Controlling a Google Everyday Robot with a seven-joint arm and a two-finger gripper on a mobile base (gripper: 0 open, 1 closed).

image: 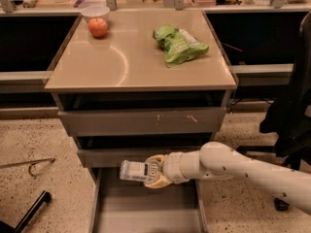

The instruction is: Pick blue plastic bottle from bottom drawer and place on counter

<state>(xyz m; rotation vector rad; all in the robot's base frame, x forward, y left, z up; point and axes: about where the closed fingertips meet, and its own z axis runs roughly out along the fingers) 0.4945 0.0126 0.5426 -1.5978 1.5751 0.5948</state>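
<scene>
My gripper [149, 173] is shut on the blue plastic bottle [137, 170], a pale bottle with a whitish-blue label, held sideways with its end pointing left. It hangs above the open bottom drawer [146, 212], just in front of the middle drawer's face. My white arm [243, 171] reaches in from the lower right. The beige counter [121, 64] lies above, at the top of the grey cabinet.
A red apple [98, 27] and a white bowl [95, 11] sit at the counter's back left. A green snack bag [179, 44] lies at its back right. A dark office chair [291, 110] stands to the right. A grey tool [29, 212] lies on the floor at left.
</scene>
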